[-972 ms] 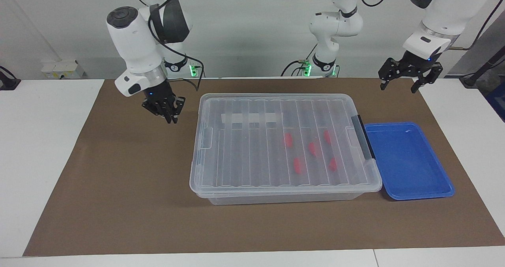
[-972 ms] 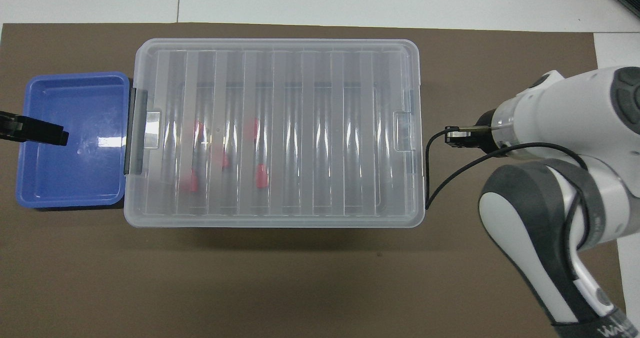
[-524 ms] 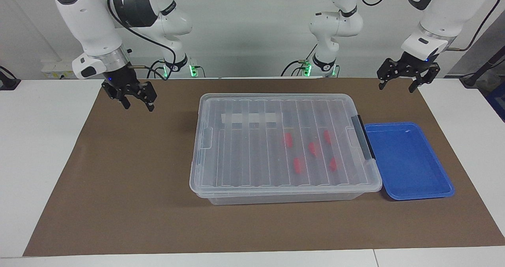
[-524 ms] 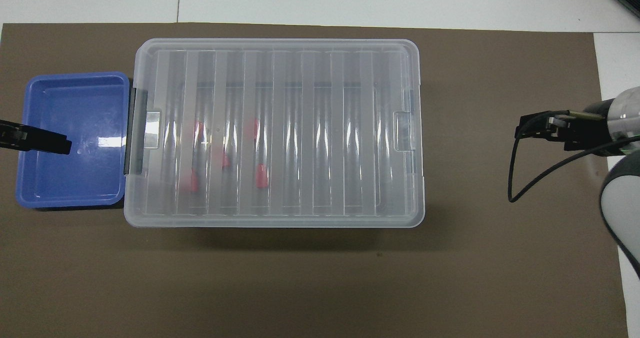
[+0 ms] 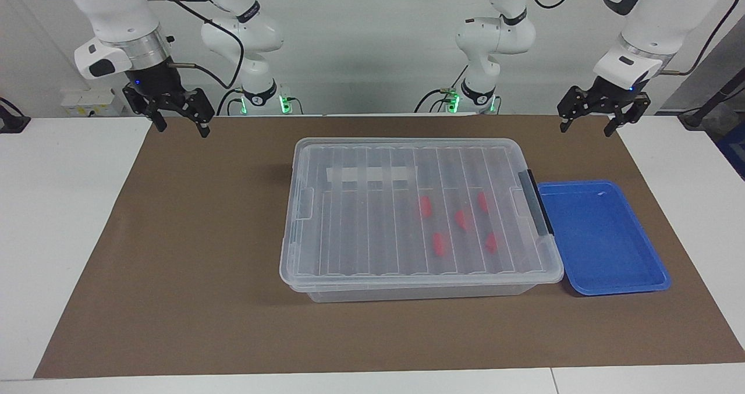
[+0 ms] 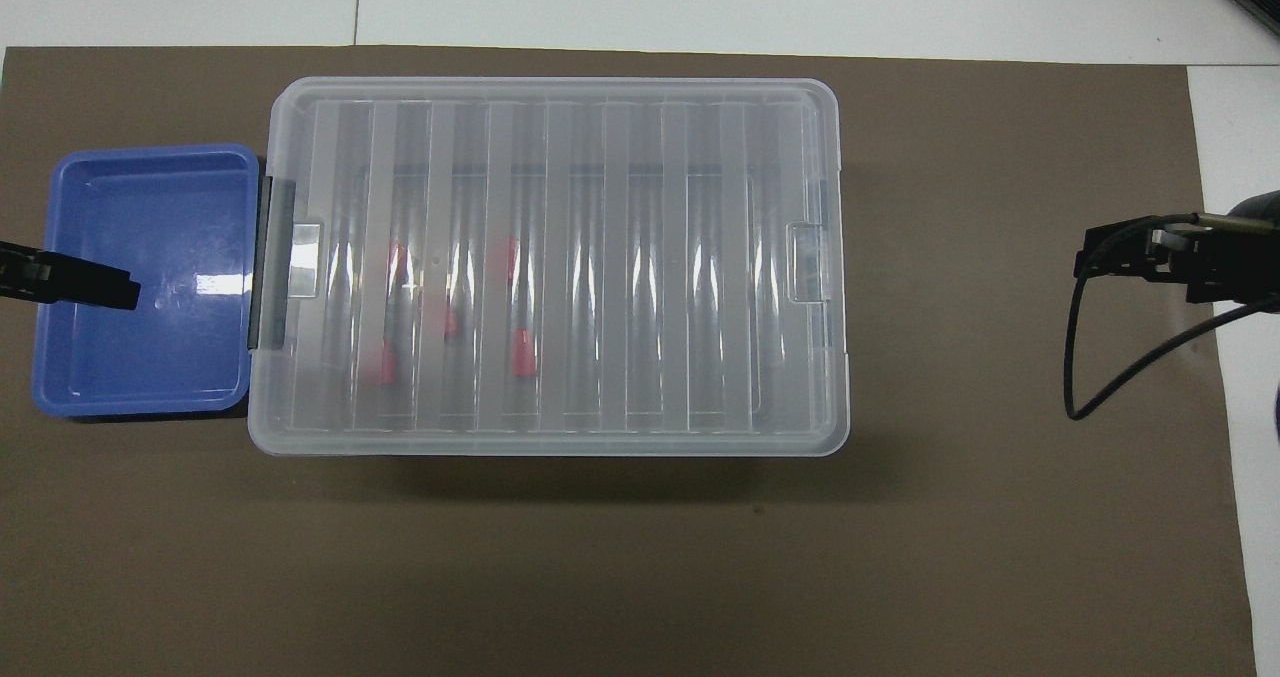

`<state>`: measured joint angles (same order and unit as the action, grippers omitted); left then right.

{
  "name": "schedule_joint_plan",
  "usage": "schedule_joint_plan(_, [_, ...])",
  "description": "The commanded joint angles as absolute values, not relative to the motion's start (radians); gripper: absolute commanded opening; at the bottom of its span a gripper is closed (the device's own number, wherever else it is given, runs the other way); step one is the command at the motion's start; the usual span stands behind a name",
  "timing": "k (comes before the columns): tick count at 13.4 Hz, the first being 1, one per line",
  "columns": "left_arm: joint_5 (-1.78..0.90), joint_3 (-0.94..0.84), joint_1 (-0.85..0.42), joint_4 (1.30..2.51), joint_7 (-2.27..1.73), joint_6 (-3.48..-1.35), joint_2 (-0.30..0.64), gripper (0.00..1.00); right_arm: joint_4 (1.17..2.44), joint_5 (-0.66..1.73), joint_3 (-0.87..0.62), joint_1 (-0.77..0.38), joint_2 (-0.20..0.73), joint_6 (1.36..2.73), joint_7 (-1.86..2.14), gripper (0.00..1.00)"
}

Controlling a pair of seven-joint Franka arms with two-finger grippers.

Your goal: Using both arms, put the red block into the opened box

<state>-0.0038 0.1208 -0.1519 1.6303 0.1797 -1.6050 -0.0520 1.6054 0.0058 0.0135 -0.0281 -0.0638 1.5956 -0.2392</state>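
The box (image 5: 372, 225) (image 6: 640, 257), a clear bin, stands mid-table with its ribbed lid shut on it. Several red blocks show through the lid toward the left arm's end, among them one red block (image 5: 425, 206) (image 6: 522, 352). My right gripper (image 5: 181, 129) hangs open and empty over the brown mat's corner at the right arm's end, well clear of the box. My left gripper (image 5: 585, 130) hangs open and empty over the blue tray at the left arm's end. In the overhead view only dark edge parts of both hands show.
An empty blue tray (image 5: 599, 242) (image 6: 140, 337) lies against the box's end with the black latch (image 5: 535, 202). A whitish patch shows through the lid. The brown mat (image 5: 204, 237) covers the table, white tabletop around it.
My right gripper has risen and drawn away from the box's end toward the mat's corner, and its fingers have opened. The left arm has stayed put.
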Motion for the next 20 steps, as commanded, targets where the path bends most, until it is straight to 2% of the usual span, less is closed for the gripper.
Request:
schedule_joint_plan(1, [-0.015, 0.133, -0.164, 1.666, 0.169, -1.623, -0.081, 1.00, 1.532, -0.014, 0.003, -0.023, -0.031, 1.529, -0.232, 1.00])
schedule_joint_plan(7, [-0.015, 0.133, -0.164, 1.666, 0.169, -1.623, -0.081, 1.00, 1.617, -0.005, 0.005, -0.003, -0.089, 1.506, -0.193, 1.00])
schedule_joint_plan(13, [-0.015, 0.133, -0.164, 1.666, 0.169, -1.621, -0.081, 1.00, 1.572, -0.018, 0.002, -0.014, -0.032, 1.559, -0.103, 0.99])
schedule_joint_plan(20, [-0.015, 0.133, -0.164, 1.666, 0.169, -1.621, -0.081, 1.00, 1.591, -0.017, 0.000, -0.017, -0.040, 1.560, -0.130, 0.99])
